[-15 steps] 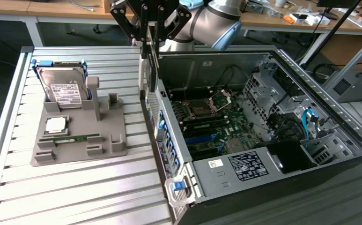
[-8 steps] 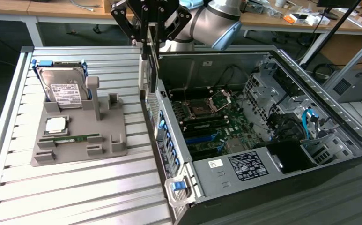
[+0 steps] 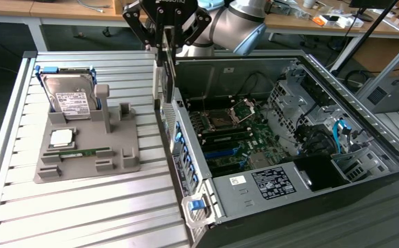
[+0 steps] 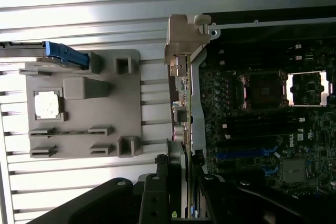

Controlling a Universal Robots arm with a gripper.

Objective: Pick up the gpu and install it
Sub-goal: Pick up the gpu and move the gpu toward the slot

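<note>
As narrow jaws pinched 1 gpu (image 3: 164,82) on edge, 1 gripper (image 3: 166,45) hung at 1 computer case (image 3: 217,77) wall.
1 hard drive (image 3: 72,101) stood well apart; the case interior lay open.

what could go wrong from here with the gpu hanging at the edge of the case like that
1. The gpu hangs edge-down from the gripper, seemingly right over the case wall. Lowered here, its bracket could catch on that wall.
2. It is pinched near its upper edge, so a knock could tilt it in the grip.
3. The blue slot sits further inside on the motherboard. A misaligned approach might strike neighbouring parts.
</note>
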